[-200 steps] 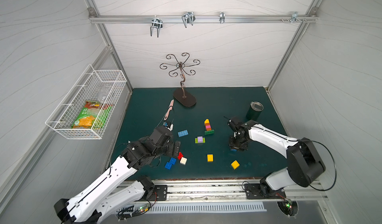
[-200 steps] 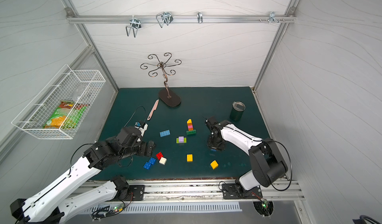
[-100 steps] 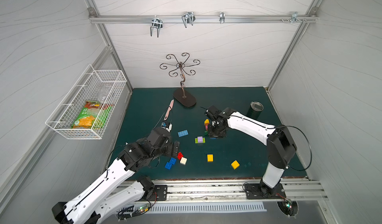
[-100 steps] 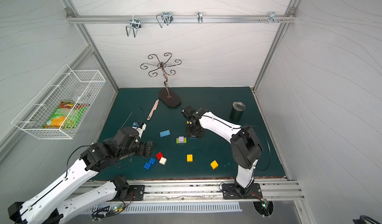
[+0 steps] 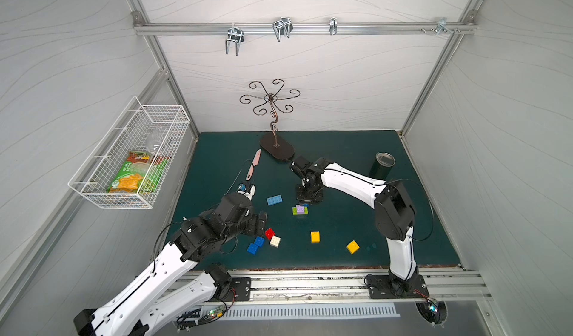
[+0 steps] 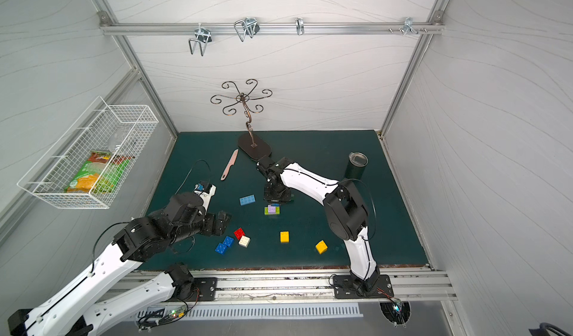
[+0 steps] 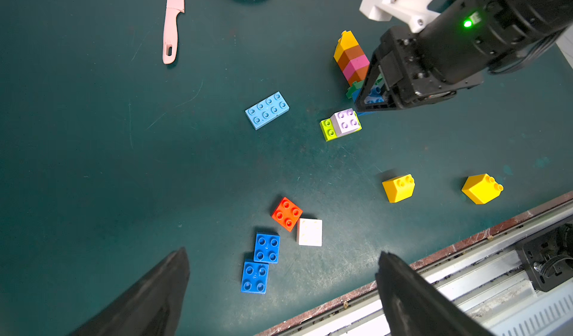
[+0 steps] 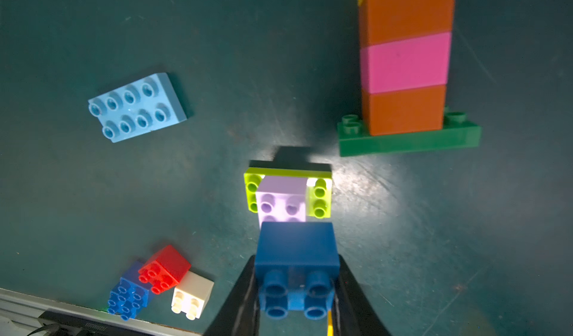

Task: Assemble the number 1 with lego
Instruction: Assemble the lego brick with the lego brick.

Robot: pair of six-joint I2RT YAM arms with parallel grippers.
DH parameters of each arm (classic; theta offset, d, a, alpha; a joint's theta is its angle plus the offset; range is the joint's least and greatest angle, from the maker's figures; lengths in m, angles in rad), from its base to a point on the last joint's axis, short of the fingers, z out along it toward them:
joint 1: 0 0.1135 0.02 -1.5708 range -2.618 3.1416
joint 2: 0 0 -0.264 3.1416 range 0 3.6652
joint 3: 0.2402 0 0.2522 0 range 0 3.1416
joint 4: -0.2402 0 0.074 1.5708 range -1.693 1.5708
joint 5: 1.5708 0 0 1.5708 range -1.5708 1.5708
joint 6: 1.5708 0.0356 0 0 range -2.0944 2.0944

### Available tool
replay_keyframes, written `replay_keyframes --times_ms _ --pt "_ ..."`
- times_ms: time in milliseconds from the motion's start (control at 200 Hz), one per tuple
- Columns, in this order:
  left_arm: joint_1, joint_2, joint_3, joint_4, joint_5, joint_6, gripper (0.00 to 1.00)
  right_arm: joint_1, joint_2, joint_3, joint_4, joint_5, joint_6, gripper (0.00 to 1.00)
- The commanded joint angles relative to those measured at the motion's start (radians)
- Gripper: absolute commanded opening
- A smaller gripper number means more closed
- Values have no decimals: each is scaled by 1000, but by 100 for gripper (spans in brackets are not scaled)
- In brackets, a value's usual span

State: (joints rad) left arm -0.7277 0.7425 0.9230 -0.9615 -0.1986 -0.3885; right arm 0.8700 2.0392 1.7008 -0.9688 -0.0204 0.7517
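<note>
Right hand [image 8: 296, 264]: pinches a blue brick [image 8: 296, 250] just by the lilac-on-lime pair [image 8: 280, 194]; we cannot tell if they touch. Tower [image 8: 406, 61]: top cut off in the right wrist view, hidden behind that hand in both top views. Left hand [image 7: 282, 252]: spread above loose bricks [image 7: 266, 247] near the front edge of the table [image 7: 93, 163]; bare room toward the pink knife [image 7: 173, 24].

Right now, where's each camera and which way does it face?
Top views: high behind the arms, looking down on the mat; left arm and right arm show.
Left wrist: over loose bricks, facing down; fingertips of the open left tool show.
Right wrist: low, facing down; right tool shut on a blue brick.
Shared: all show the light-blue brick.
</note>
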Motion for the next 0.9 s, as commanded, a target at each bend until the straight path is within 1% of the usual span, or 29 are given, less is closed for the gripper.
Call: replay_keyframes --times_ms 0,530,896 --pt "-3 -9 13 36 -6 5 99 11 44 41 -65 -5 -2 8" --pt "-3 -33 11 40 -9 5 99 29 123 87 -98 -30 -14 7" --pt "-2 -49 10 40 -12 5 99 20 191 141 -143 -26 -52 7"
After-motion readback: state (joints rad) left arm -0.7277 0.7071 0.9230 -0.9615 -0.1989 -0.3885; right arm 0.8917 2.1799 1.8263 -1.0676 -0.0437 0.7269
